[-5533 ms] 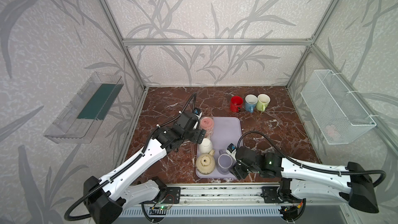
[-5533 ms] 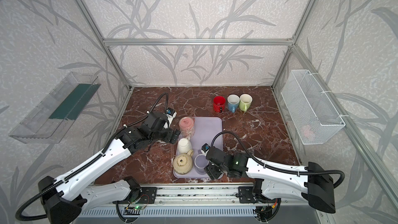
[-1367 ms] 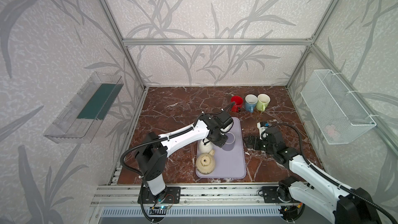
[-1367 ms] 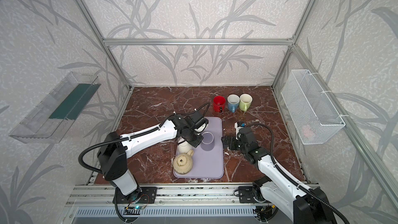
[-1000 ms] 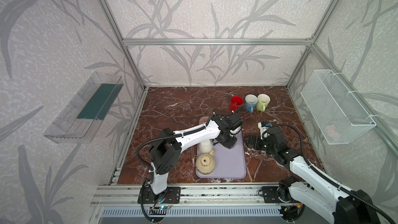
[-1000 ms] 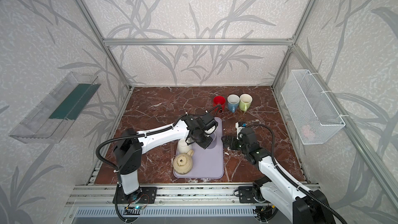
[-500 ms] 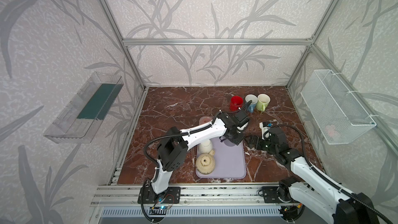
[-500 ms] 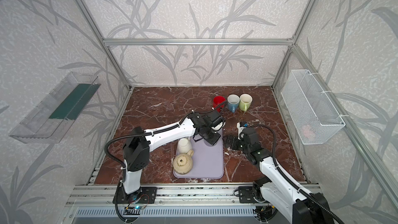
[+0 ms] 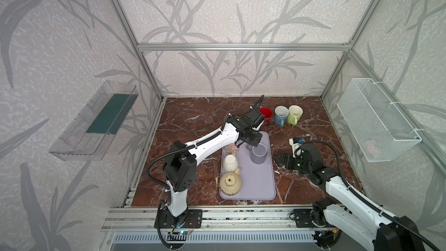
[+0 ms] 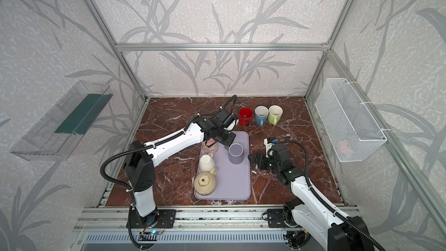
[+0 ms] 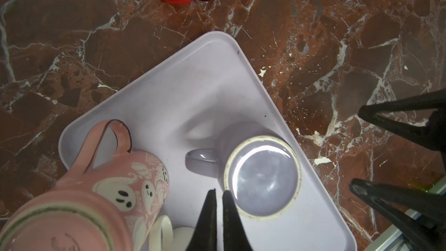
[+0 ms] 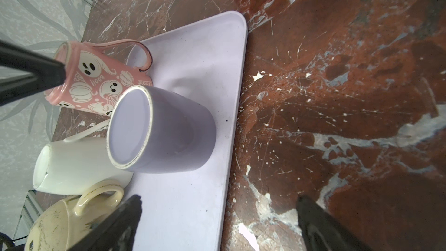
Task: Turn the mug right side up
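On the tray (image 9: 255, 189): the lavender mug (image 9: 258, 154) stands mouth-down, pale base ring up, toward the far right corner. Not right side up yet!
Mug close-up: the left wrist view shows the glossy flat base (image 11: 261, 177) square to the camera, and the right wrist view shows the mug's side wall running down to the tray.
Handle: the mug handle (image 11: 200, 162) sticks out toward the pink ghost mug (image 11: 96, 189).
Left gripper (image 9: 251, 141): it reaches across the tray with jaws pressed together and nothing between them, tips just beside the base rim on the handle side.
Right gripper (image 9: 281, 159): it hangs over the bare tabletop (image 9: 193, 121) just off the tray's right edge, jaws spread wide and empty, facing the mug.
Tray neighbours: the pink ghost mug sits base up, with a white mug (image 9: 229, 162) and a beige teapot (image 9: 230, 183) toward the near end.
Back of tabletop: a red mug (image 9: 265, 114), a blue mug (image 9: 280, 114) and a green mug (image 9: 295, 114) stand in a row, mouths open upward.
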Controlling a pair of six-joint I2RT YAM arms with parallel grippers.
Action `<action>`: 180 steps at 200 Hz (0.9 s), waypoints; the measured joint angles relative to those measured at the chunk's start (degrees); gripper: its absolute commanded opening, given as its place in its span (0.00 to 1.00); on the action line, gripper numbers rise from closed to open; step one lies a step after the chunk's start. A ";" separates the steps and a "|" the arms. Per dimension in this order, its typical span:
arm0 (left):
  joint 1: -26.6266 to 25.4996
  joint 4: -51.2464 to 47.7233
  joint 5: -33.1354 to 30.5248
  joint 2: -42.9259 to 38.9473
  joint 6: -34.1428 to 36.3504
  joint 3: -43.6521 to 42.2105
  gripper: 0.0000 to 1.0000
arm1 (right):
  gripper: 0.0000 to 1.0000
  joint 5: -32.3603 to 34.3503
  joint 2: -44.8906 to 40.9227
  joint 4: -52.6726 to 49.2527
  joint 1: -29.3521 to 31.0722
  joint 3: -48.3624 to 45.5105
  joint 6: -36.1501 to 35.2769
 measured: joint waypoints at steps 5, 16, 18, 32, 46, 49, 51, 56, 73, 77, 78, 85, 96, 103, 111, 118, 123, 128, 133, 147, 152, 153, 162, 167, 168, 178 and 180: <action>0.66 -0.04 0.46 1.16 -0.07 0.90 0.07 | 0.98 -0.07 -0.09 0.04 0.04 0.00 0.02; 1.81 -0.35 0.83 3.67 -0.13 2.86 0.07 | 0.98 -0.20 -0.20 0.15 0.20 0.00 0.02; 1.95 -0.46 0.94 4.15 -0.13 3.32 0.06 | 0.98 -0.22 -0.20 0.15 0.24 0.00 0.02; 2.54 -0.70 1.25 7.17 -0.17 5.57 0.06 | 0.98 -0.35 -0.17 0.15 0.35 0.00 0.04; 2.49 -0.83 1.62 9.46 -0.17 6.43 0.06 | 0.98 -0.55 -0.20 0.17 0.37 0.00 0.07; 2.47 -0.90 1.73 9.77 -0.20 6.43 0.06 | 0.98 -0.61 -0.20 0.15 0.37 0.00 0.07; 2.43 -1.01 1.81 9.97 -0.20 6.43 0.06 | 0.98 -0.66 -0.20 0.15 0.37 0.00 0.07; 2.34 -1.33 2.01 10.43 -0.22 6.40 0.06 | 0.98 -0.70 -0.22 0.15 0.37 0.00 0.07; 2.05 -1.84 2.60 10.86 -0.28 5.92 0.06 | 0.98 -0.79 -0.35 0.15 0.37 0.00 0.04; 1.99 -1.84 2.78 10.82 -0.42 5.70 0.06 | 0.98 -0.79 -0.35 0.15 0.37 0.00 0.04; 1.97 -1.79 2.80 10.80 -0.44 5.62 0.06 | 0.98 -0.79 -0.35 0.15 0.37 0.00 0.04; 1.81 -1.64 2.95 10.69 -0.63 5.25 0.06 | 0.98 -0.79 -0.35 0.17 0.37 0.00 0.02; 1.49 -1.31 3.17 10.38 -1.09 4.24 0.06 | 0.98 -0.79 -0.33 0.15 0.37 0.00 0.02; 1.20 -1.18 3.28 10.14 -1.20 3.39 0.06 | 0.98 -0.79 -0.31 0.17 0.39 0.00 0.00; 0.79 -0.83 3.30 9.86 -1.36 2.40 0.06 | 0.98 -0.76 -0.20 0.20 0.42 0.00 -0.02; 0.39 -0.63 3.48 9.68 -1.60 1.77 0.06 | 0.98 -0.76 -0.07 0.20 0.42 0.00 -0.07; 0.07 -0.50 3.56 9.55 -1.73 1.36 0.05 | 0.98 -0.76 0.09 0.22 0.42 0.00 -0.15; -0.26 -0.44 3.58 9.46 -1.95 1.01 0.06 | 0.98 -0.74 0.20 0.22 0.42 0.02 -0.20; -0.55 -0.37 3.76 9.42 -2.12 0.74 0.06 | 0.98 -0.72 0.35 0.20 0.42 0.02 -0.24; -1.42 -0.26 4.07 9.31 -2.58 0.35 0.06 | 0.98 -0.63 0.63 0.20 0.42 0.02 -0.33; -1.79 -0.20 4.17 9.31 -2.69 0.35 0.06 | 0.98 -0.59 0.68 0.20 0.42 0.02 -0.42; -1.84 -0.20 4.20 9.31 -2.71 0.35 0.06 | 0.98 -0.59 0.68 0.20 0.42 0.02 -0.42; -2.40 0.07 4.35 9.27 -2.84 0.35 0.06 | 0.98 -0.52 0.74 0.20 0.42 0.02 -0.46; -2.67 0.17 4.44 9.20 -2.97 0.35 0.06 | 0.98 -0.46 0.76 0.20 0.42 0.02 -0.48; -2.69 0.20 4.46 9.20 -2.99 0.35 0.06 | 0.98 -0.44 0.76 0.20 0.42 0.02 -0.48; -3.15 0.57 4.70 8.98 -3.32 0.31 0.06 | 0.98 -0.24 0.79 0.17 0.42 0.02 -0.61; -3.21 0.61 4.74 8.98 -3.39 0.31 0.06 | 0.98 -0.20 0.79 0.17 0.42 0.02 -0.61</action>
